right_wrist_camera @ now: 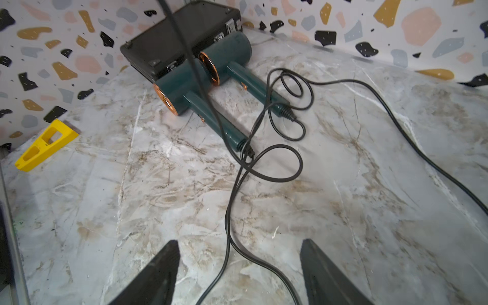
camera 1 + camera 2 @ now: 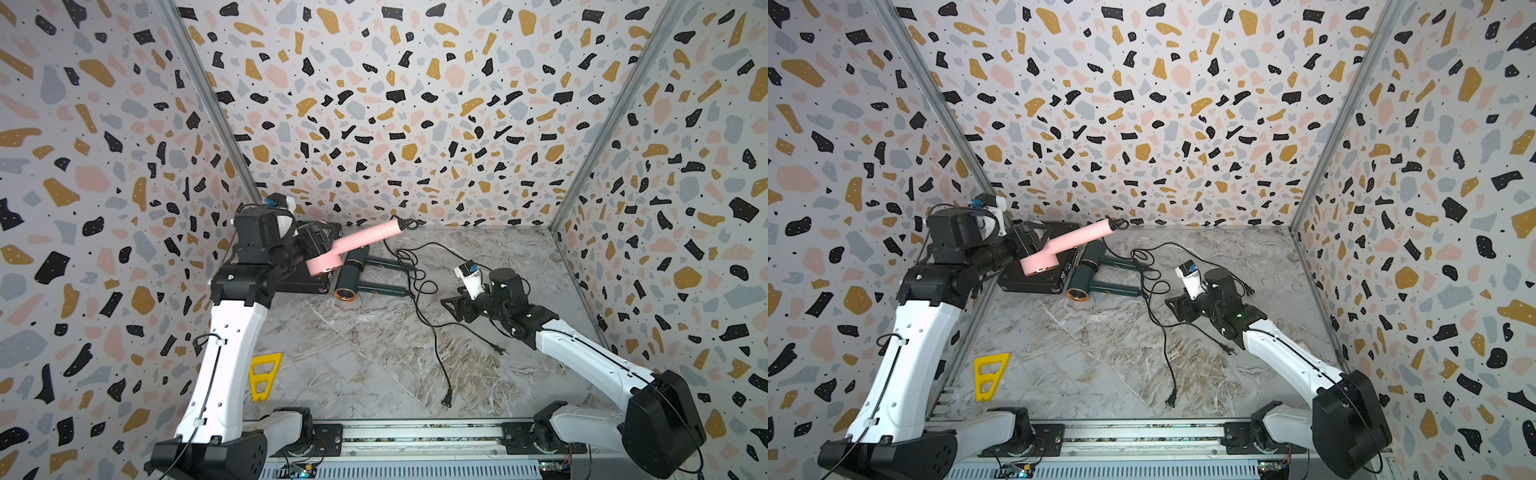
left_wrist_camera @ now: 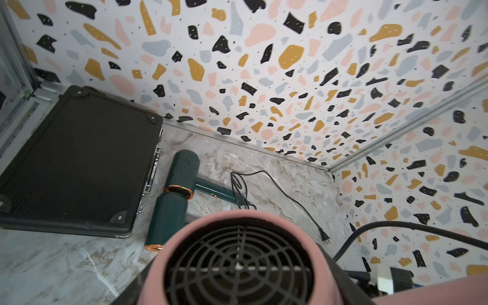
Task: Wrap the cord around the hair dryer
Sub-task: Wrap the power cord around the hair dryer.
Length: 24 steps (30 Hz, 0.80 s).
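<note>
Your right claw (image 1: pixel 239 241) stands spread wide and empty above the marble-patterned worktop (image 1: pixel 118 211), with the thin black rubbery cord (image 1: pixel 226 211) running between its ribbed fingers (image 1: pixel 158 269). If you close carelessly you could pinch the wrong loop, because farther on the cord tangles with the leads of two glossy dark green dryers (image 1: pixel 184 87). Farthest, the left claw (image 2: pixel 320 248) clamps the round head of the matte pink hair dryer (image 2: pixel 361 239), held aloft. A hard tug might twist it loose.

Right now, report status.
Left gripper shut on pink hair dryer, raised. Right gripper open, cord slack between jaws, not wrapped. Two green dryers, cords tangled, alongside.
</note>
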Each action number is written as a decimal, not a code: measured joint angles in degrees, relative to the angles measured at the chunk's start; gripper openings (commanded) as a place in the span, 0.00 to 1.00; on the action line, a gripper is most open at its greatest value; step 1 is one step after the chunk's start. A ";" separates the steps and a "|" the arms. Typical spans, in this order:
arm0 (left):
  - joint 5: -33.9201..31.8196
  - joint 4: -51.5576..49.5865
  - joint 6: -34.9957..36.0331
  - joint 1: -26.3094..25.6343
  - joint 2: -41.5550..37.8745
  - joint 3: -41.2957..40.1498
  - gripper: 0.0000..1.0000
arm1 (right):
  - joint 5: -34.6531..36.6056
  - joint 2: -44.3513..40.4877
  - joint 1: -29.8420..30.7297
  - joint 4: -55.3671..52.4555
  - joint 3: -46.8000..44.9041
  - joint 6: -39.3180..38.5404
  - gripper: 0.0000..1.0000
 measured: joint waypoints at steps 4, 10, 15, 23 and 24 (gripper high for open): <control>4.61 -3.58 0.74 0.00 0.28 3.52 0.00 | -3.13 5.29 0.15 8.66 -2.14 1.86 0.84; 9.49 -7.67 0.72 -0.02 2.60 6.47 0.00 | -3.56 10.71 1.14 16.81 -3.41 1.25 0.92; 12.31 -9.46 0.22 0.00 3.63 9.38 0.00 | -1.42 11.15 1.25 20.04 -4.42 -1.18 0.91; 15.74 -9.11 -4.46 0.00 4.96 15.58 0.00 | 2.97 11.80 -1.01 28.89 -10.25 4.96 0.90; 16.09 -8.72 -5.44 0.00 5.31 16.76 0.00 | 2.82 11.80 -1.42 29.73 -11.67 6.25 0.90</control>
